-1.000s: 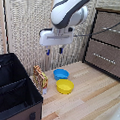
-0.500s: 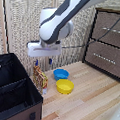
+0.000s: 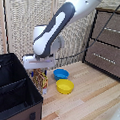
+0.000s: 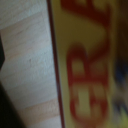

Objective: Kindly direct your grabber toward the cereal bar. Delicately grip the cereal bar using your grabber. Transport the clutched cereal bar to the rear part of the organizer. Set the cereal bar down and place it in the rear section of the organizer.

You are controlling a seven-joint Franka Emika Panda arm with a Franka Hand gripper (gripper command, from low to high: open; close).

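The white arm's grabber (image 3: 40, 64) hangs at centre-left of the exterior view, directly over the orange-yellow cereal bar packet with red print (image 3: 41, 79), upright beside the large black fabric organizer (image 3: 14, 89) on the pale wooden worktop (image 3: 89, 102). The fingers are spread, not pressed together.

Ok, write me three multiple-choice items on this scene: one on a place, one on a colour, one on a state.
1. Where does the organizer sit in the exterior view?
A. left
B. right
C. centre back

2. What colours are the two bowls?
A. red and green
B. blue and yellow
C. both white

3. The grabber is:
A. inside the organizer
B. low over the cereal bar
C. at the drawer cabinet

Key: 1 A, the black bin fills the left corner; 2 B, both lie on the table; 3 B, the packet fills the wrist view.
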